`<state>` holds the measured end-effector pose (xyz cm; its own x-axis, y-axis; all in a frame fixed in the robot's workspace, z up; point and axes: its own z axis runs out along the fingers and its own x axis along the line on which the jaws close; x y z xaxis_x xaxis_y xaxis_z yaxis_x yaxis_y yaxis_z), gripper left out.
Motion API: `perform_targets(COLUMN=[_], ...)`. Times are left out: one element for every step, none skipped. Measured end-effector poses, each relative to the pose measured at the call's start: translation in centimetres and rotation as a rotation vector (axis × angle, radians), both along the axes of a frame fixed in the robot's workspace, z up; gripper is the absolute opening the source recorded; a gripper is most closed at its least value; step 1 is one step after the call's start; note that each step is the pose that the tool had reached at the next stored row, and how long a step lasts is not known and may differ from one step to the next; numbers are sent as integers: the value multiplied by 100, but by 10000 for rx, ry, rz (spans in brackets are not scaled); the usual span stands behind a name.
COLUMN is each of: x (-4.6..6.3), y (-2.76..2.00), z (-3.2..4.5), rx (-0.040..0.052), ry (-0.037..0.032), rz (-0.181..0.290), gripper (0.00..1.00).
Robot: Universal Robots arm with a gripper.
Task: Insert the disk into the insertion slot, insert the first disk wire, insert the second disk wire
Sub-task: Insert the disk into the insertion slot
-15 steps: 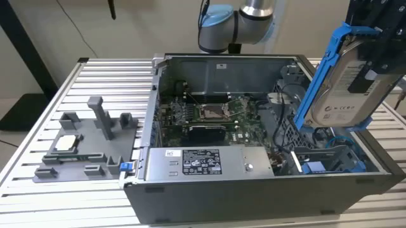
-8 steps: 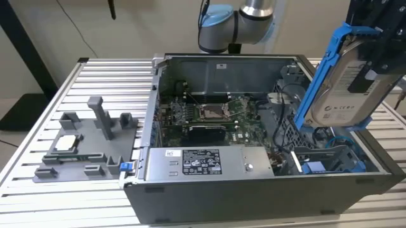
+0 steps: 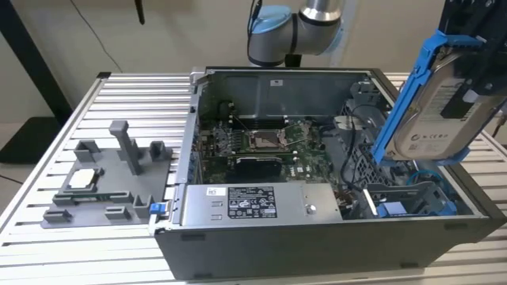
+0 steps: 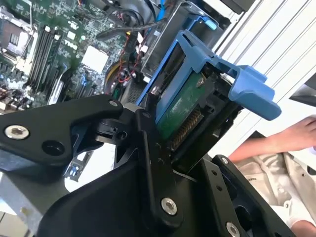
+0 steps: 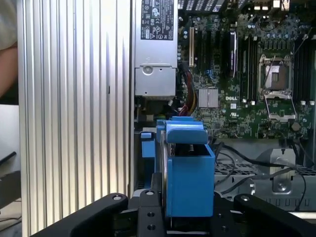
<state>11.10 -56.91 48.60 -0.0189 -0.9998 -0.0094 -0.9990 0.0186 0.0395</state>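
Exterior view | gripper [image 3: 469, 89] holds disk [image 3: 431, 122] over case [image 3: 317, 240] | cable [image 3: 421, 174] near slot [image 3: 408, 199]

Beige wall [image 3: 190, 35], slatted aluminium table [image 3: 79, 252]

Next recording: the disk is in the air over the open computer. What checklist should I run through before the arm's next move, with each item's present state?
1. Grip on the disk: the gripper is shut on its blue carrier. Ok.
2. Disk clear of the computer case: it is held tilted above the case at the exterior view's right. Ok.
3. Insertion slot free: cannot tell.
4. Black wires out of the way: they lie across the perforated metal below the disk. Not ok.
5. Person's hand well away: it is close beside the gripper in the second wrist view. Not ok.
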Motion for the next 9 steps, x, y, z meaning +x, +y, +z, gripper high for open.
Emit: perform_targets(x=[1, 3, 5, 8, 12, 16, 22, 28, 34], y=[-1, -3, -5, -7, -9, -10, -12, -14, -15], z=[-2, -5, -11, -17, -22, -28, -34, -40, -46], rx=[1, 1, 5, 8, 8, 10, 12, 14, 17], ry=[0, 0, 0, 0, 0, 0, 0, 0, 1], rz=[0, 0, 0, 1, 2, 1, 1, 1, 0], gripper=[0, 0, 0, 0, 0, 0, 0, 0, 0])
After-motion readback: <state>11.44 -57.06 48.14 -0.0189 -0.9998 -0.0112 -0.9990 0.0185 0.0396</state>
